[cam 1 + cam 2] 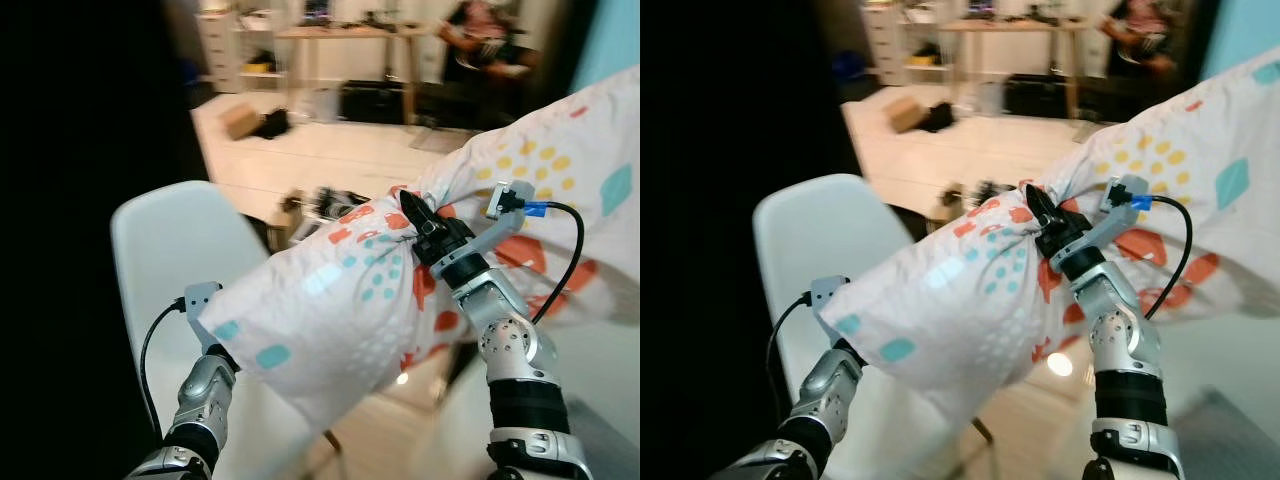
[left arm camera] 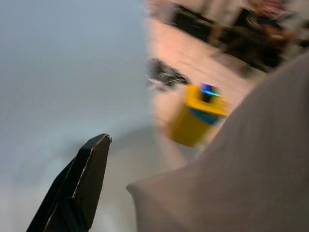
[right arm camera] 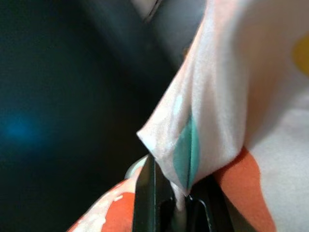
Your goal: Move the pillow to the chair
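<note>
Aloft, pillow (image 1: 400,290) pinched by right gripper (image 1: 420,222) above chair (image 1: 170,240).

Head pair: two eyes side by side, looking forward and down over both arms. Both frames share the same scene: white chair (image 1: 175,250) at lower left, patterned pillow (image 1: 400,280) across centre and right, a room with a table (image 1: 345,35) blurred along the top edge. Right eye shows the arms and pillow shifted slightly leftward.

Left wrist: looks along one black finger (image 2: 82,186) at lower left of frame, very close to the pillow corner (image 2: 227,183) at lower right; pale chair surface fills the left, floor and a yellow object (image 2: 198,116) blurred beyond.

Right wrist: extremely close, facing pinched pillow fabric (image 3: 193,140) at bottom centre, dark background on the left.
</note>
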You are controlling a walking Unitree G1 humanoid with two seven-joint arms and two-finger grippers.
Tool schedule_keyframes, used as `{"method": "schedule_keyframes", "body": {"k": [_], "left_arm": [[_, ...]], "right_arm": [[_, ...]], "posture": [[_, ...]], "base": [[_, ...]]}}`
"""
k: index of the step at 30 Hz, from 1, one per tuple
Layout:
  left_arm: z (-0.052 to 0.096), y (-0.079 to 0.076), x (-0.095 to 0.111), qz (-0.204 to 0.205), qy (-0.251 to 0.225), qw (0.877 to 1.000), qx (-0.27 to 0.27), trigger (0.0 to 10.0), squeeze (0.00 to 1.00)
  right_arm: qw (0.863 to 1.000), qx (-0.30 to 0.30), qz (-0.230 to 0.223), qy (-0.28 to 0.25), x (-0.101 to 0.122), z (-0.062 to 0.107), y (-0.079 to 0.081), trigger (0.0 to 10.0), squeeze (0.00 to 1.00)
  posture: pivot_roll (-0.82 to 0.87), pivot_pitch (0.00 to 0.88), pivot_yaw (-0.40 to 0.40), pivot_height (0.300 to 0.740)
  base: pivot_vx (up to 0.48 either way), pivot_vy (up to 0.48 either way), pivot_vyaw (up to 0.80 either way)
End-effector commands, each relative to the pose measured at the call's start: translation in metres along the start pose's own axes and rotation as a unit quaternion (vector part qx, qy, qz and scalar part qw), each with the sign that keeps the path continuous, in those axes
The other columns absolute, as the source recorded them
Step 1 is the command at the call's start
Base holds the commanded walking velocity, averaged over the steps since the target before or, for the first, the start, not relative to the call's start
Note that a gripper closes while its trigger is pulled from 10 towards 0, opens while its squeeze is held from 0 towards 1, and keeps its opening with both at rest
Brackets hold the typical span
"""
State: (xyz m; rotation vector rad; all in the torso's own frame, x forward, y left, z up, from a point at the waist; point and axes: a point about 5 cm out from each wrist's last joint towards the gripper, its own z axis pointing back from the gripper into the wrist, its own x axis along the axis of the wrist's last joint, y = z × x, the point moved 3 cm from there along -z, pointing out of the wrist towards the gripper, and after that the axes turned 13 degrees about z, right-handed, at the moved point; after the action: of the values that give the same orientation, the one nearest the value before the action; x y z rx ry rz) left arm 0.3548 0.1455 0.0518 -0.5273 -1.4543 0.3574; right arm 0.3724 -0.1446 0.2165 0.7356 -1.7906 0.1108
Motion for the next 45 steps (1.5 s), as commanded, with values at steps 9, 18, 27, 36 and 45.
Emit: {"method": "schedule_keyframes", "body": {"k": [9, 18, 27, 36, 45], "left_arm": [[-0.001, 0.001, -0.001, -0.009, 0.001, 1.000, 0.017, 10.0, 0.00], [0.000, 0.001, -0.002, -0.015, 0.004, 1.000, 0.017, 10.0, 0.00], [0.002, 0.003, -0.010, -0.038, 0.025, 0.998, 0.034, 10.0, 0.00], [0.004, 0.011, -0.007, -0.066, 0.024, 0.996, 0.051, 10.0, 0.00], [0.009, 0.012, -0.015, -0.089, 0.038, 0.994, 0.052, 10.0, 0.00]], "right_arm": [[0.996, 0.083, 0.003, 0.038, -0.013, -0.004, 0.029, 10.0, 0.00], [0.994, 0.091, -0.002, 0.056, -0.019, -0.003, 0.032, 10.0, 0.00], [0.974, 0.008, -0.027, 0.224, -0.096, 0.022, 0.013, 10.0, 0.00], [0.948, -0.129, -0.048, 0.287, -0.140, 0.057, -0.019, 10.0, 0.00], [0.889, -0.227, -0.013, 0.398, -0.180, 0.109, -0.041, 10.0, 0.00]], "posture": [[0.07, 0.000, 0.037, 0.724], [0.07, 0.000, 0.038, 0.724], [0.08, 0.000, 0.036, 0.724], [0.08, 0.000, 0.037, 0.694], [0.08, 0.000, 0.040, 0.659]], "base": [[0.046, 0.000, 0.80], [0.000, 0.000, 0.80], [0.000, 0.000, 0.27], [0.000, 0.000, 0.00], [0.000, 0.000, 0.00]]}}
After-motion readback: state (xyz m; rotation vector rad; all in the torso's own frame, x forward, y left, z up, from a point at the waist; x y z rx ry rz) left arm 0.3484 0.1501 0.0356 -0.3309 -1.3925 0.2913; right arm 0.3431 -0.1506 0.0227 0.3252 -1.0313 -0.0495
